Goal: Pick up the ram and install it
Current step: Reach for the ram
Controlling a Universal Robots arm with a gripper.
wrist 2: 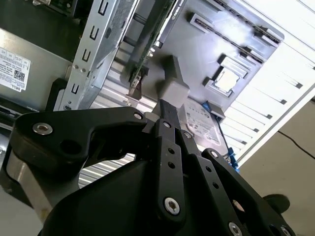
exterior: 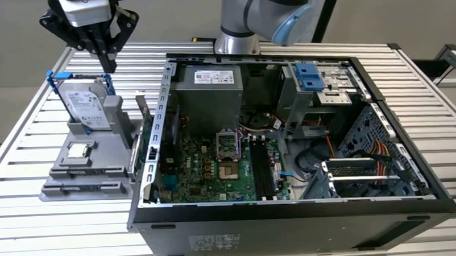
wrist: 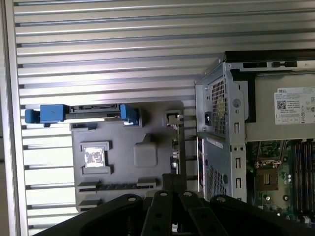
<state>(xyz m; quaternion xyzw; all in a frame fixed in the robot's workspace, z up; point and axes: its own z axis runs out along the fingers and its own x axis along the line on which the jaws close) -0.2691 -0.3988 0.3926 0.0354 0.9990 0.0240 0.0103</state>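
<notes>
Pick-up not yet begun: the hand (exterior: 108,65), fingers drawn together and empty, hovered over the gray fixture (exterior: 63,188), needing, it seemed, to open and descend squarely onto the ram (wrist: 118,186).

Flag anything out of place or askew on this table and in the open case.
Nothing looks spilled or broken. One oddity: the hard drive stands upright in the grey holder beside the open case, not in a bay. The gripper hangs above that holder.
</notes>
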